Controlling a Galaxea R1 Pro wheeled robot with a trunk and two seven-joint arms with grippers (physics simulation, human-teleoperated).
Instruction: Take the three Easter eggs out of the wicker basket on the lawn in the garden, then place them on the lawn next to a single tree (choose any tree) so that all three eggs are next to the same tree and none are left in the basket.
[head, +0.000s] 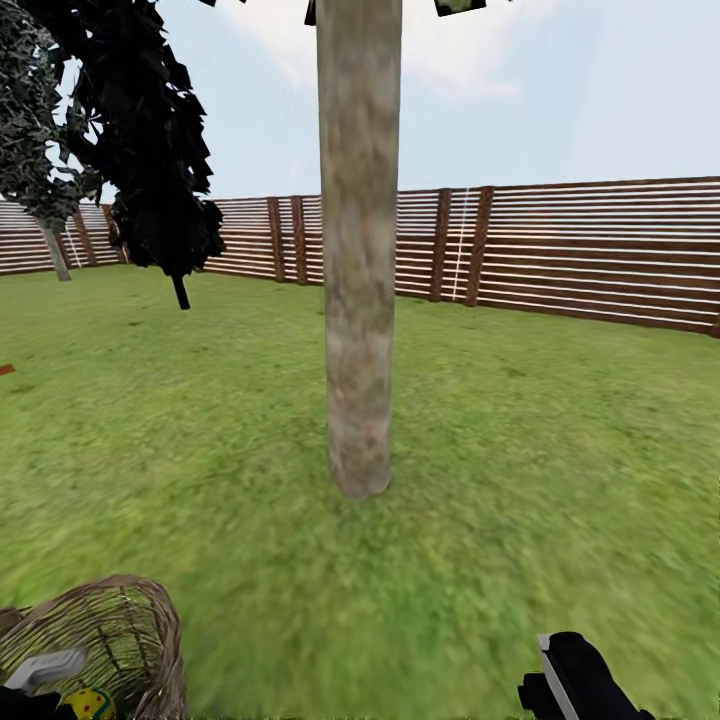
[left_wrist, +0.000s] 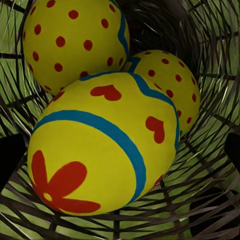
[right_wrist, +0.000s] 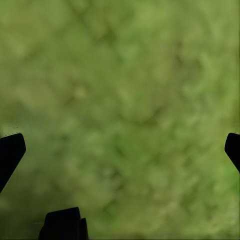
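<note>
Three yellow Easter eggs with blue stripes and red marks lie together inside the wicker basket (left_wrist: 210, 100). The nearest egg (left_wrist: 100, 150) sits between the spread fingertips (left_wrist: 10, 160) of my left gripper (left_wrist: 120, 155), which is open. Behind it lie a second egg (left_wrist: 70, 40) and a third egg (left_wrist: 170, 85). In the head view the basket (head: 120, 620) is at the bottom left corner with one egg (head: 90, 704) showing and my left gripper (head: 30, 690) reaching into it. The tree (head: 358, 300) stands on the lawn (head: 520, 480) straight ahead. My right gripper (right_wrist: 120, 150) hangs open over bare grass.
A brown slat fence (head: 580, 250) closes the garden behind the tree. A dark narrow tree (head: 150, 150) and a smaller tree (head: 45, 200) stand at the far left. The right gripper (head: 565, 685) is at the bottom right, with open grass between it and the trunk.
</note>
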